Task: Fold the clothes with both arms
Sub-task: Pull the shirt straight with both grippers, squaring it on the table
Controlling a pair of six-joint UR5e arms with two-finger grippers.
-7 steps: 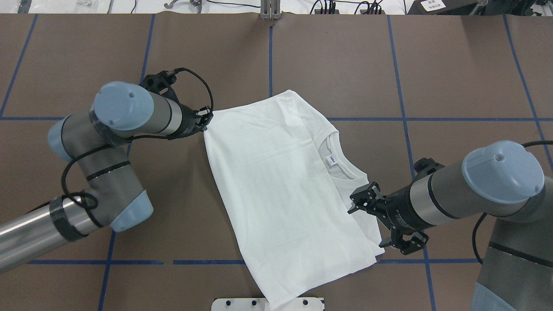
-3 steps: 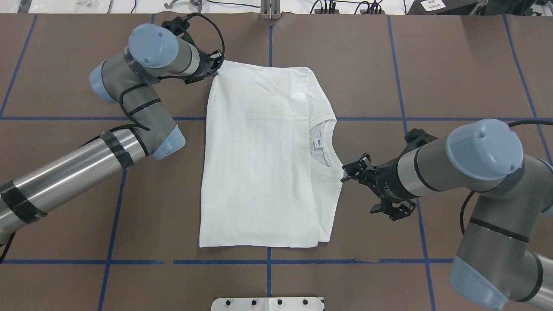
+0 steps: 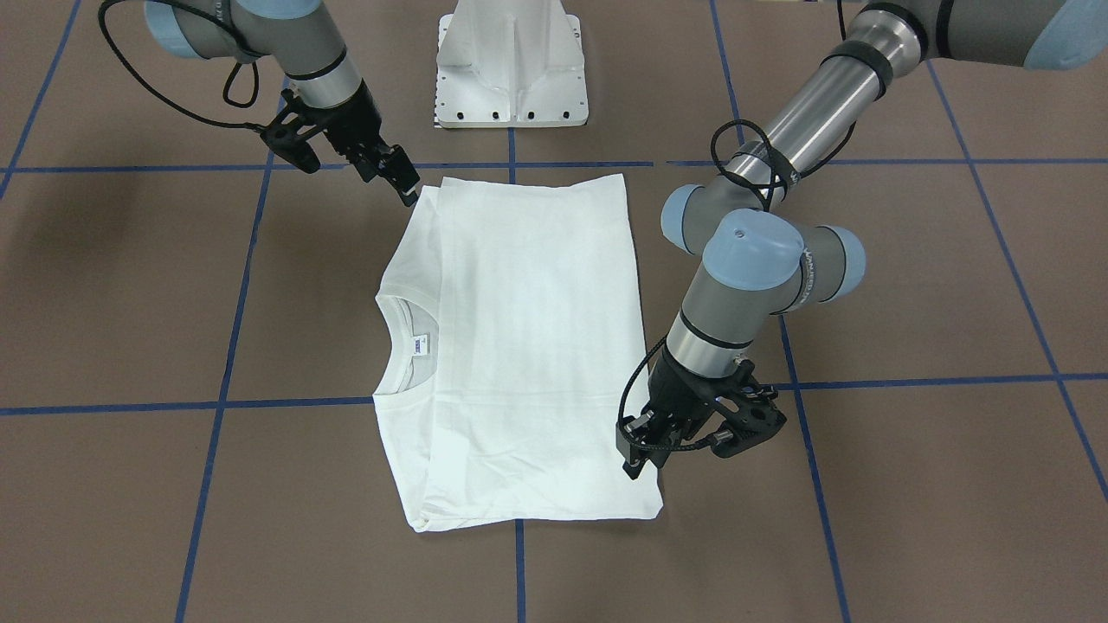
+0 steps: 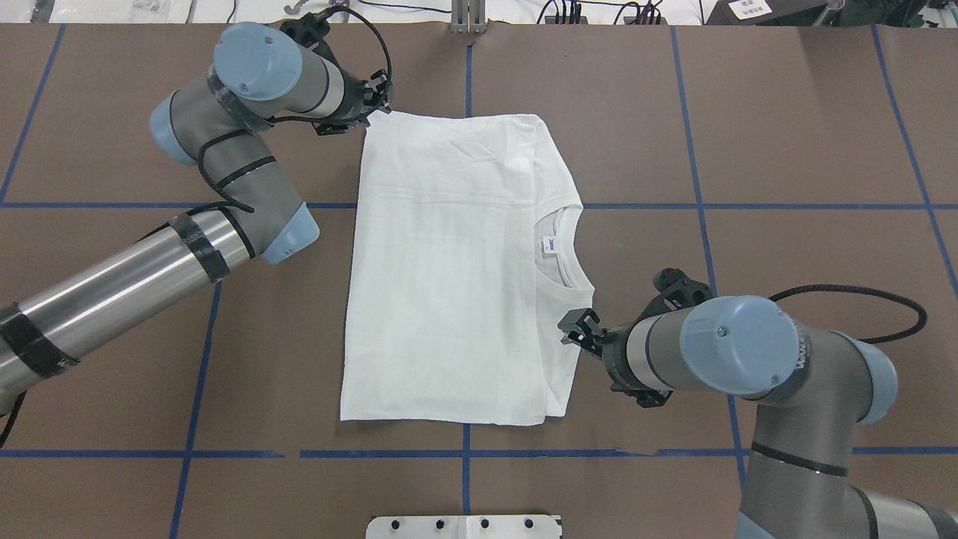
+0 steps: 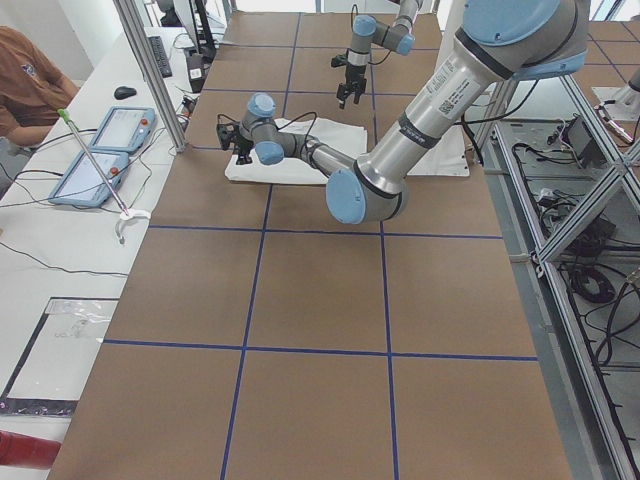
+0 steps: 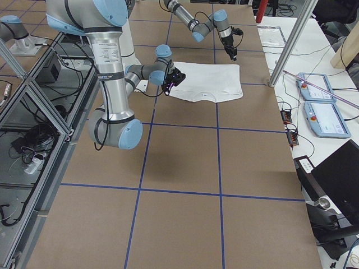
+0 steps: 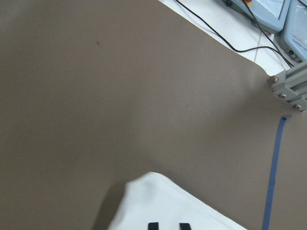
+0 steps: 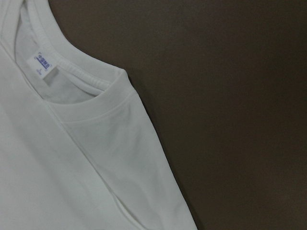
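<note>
White T-shirt [image 4: 449,269] lies mid-worktop, long axis running far edge to near edge. Left tool [image 4: 378,103], narrow gap, sits at its far-left corner. Right tool [image 4: 591,340], spread wide, sits just beside its right edge.

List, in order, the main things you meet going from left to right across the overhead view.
left arm → white T-shirt → blue-printed collar label → right hand → right arm
</note>
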